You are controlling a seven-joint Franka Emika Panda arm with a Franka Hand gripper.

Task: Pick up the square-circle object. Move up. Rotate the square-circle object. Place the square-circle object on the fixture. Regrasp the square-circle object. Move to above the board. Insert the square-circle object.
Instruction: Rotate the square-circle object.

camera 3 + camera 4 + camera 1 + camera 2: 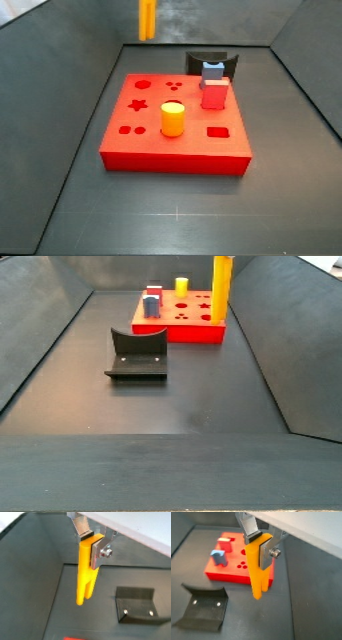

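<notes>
Square-circle object [85,572]: long yellow-orange bar, hanging vertically in the air; visible at the top edge of both side views, clear of the floor.
Gripper [92,543]: at the bar's upper end in both wrist views; the silver plates are closed on the bar and carry it.
Fixture [136,353]: black bracket on the floor, left of centre in a side view, apart from the bar and empty.
Board [177,120]: red block, centre of frame, bearing a short yellow-orange cylinder [173,118], a small red cuboid [214,95] and a blue-grey piece [213,70].
Step in hand: judged to be the move up, pickup done.
Next move: rotating the bar, which calls for clearance from the walls and a firm hold, before setting it on the fixture.
</notes>
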